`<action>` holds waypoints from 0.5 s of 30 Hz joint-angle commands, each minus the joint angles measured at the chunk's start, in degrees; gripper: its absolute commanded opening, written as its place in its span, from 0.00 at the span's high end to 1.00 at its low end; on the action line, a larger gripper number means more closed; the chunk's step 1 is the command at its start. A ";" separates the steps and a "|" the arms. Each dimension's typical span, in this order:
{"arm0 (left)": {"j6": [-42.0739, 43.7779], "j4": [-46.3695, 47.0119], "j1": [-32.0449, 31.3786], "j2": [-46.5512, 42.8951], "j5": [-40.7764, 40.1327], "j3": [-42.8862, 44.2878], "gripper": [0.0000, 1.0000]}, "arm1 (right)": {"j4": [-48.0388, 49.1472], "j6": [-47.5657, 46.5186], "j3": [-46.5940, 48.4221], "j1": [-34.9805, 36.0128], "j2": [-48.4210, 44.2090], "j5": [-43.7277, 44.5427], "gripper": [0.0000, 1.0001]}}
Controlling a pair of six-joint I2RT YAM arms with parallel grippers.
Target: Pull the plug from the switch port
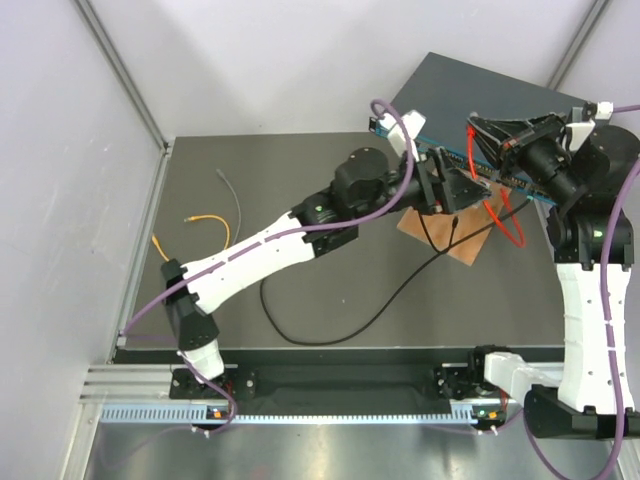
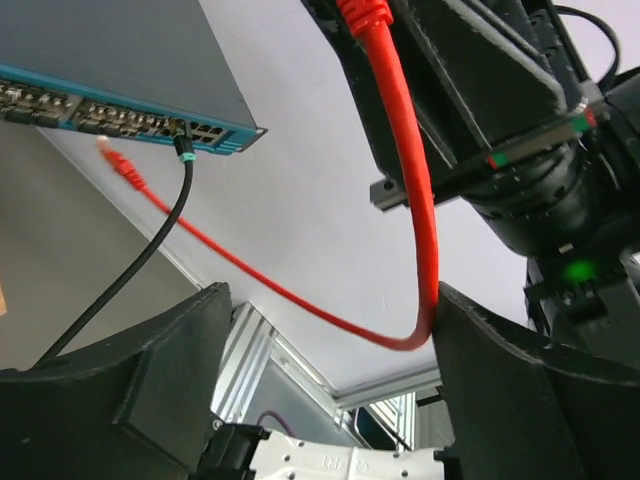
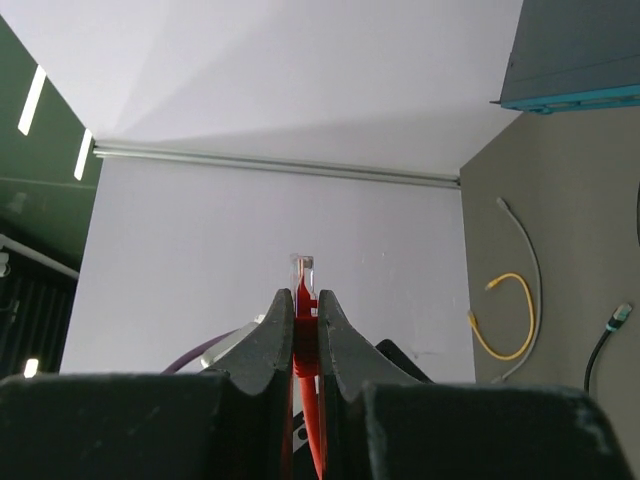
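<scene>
The switch (image 1: 490, 90) is a dark grey box at the back right, and its teal socket face (image 2: 120, 112) shows in the left wrist view. My right gripper (image 3: 303, 300) is shut on a red cable's plug (image 3: 303, 268), held in the air off the switch (image 3: 570, 50). The red cable (image 2: 415, 200) hangs in a loop and touches one finger of my left gripper (image 2: 330, 340), which is open below the socket face. The cable's other red plug (image 2: 115, 158) hangs loose by the sockets. A black cable's teal-booted plug (image 2: 182, 148) appears seated in a port.
A small brown wooden board (image 1: 445, 238) lies under the left gripper (image 1: 462, 188). The black cable (image 1: 330, 335) loops across the dark mat. A yellow cable (image 1: 212, 222) and a grey cable (image 1: 230, 190) lie at the left. White walls enclose the mat.
</scene>
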 commanded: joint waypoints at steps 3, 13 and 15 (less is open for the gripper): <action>-2.20 0.01 -0.73 3.85 -1.57 7.33 0.21 | 6.45 1.94 0.25 0.86 -2.35 -2.19 1.00; 6.14 -13.77 -0.73 -9.45 -3.75 -0.48 1.00 | -6.33 -7.09 4.38 0.86 -1.04 -4.75 0.29; 9.13 -18.95 -0.64 -17.89 -8.91 -6.54 1.00 | -12.32 -11.57 6.75 0.86 -0.25 -4.13 0.20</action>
